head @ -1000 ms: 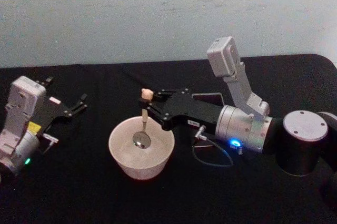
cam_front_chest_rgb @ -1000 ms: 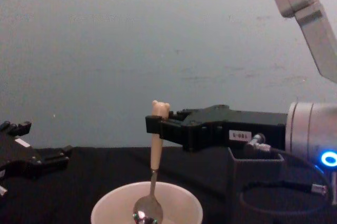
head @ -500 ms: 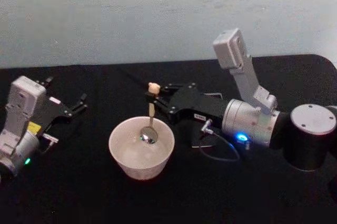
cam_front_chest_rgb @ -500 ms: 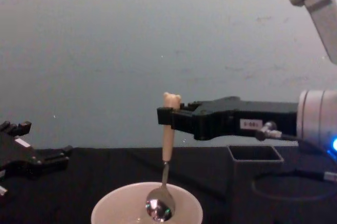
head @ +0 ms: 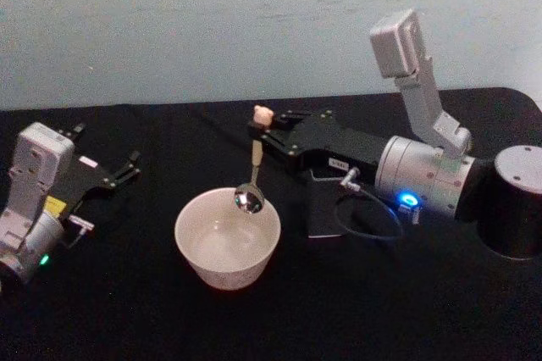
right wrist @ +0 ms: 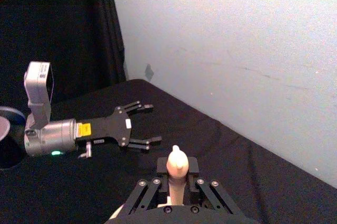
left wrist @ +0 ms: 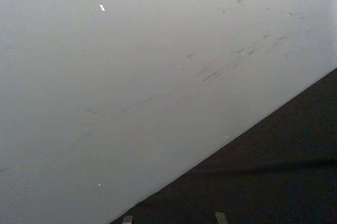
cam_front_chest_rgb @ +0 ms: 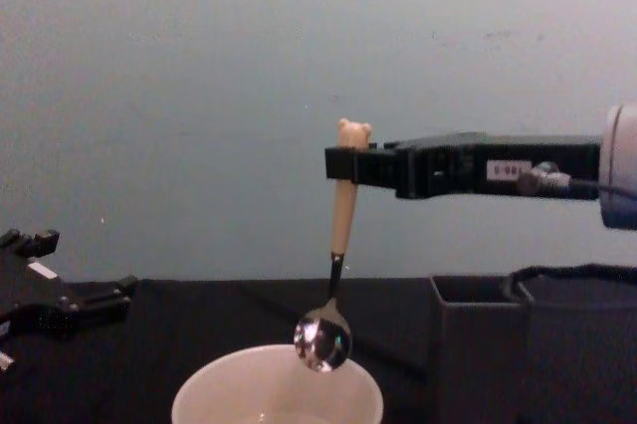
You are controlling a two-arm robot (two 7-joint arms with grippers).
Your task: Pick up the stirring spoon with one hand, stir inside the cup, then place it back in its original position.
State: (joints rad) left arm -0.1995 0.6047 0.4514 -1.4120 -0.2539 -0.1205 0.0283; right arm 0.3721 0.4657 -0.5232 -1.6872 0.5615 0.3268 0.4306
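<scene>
Above the cup's [head: 227, 247] far rim, your stirring spoon [head: 253, 173] hangs from the right gripper [head: 262, 126], clamped on its handle. Left gripper [head: 127, 168] sits spread.

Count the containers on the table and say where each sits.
2. The cream cup sits centre-front, under the spoon in the right gripper; the dark square holder stands just right of it. The left gripper idles at the left.
</scene>
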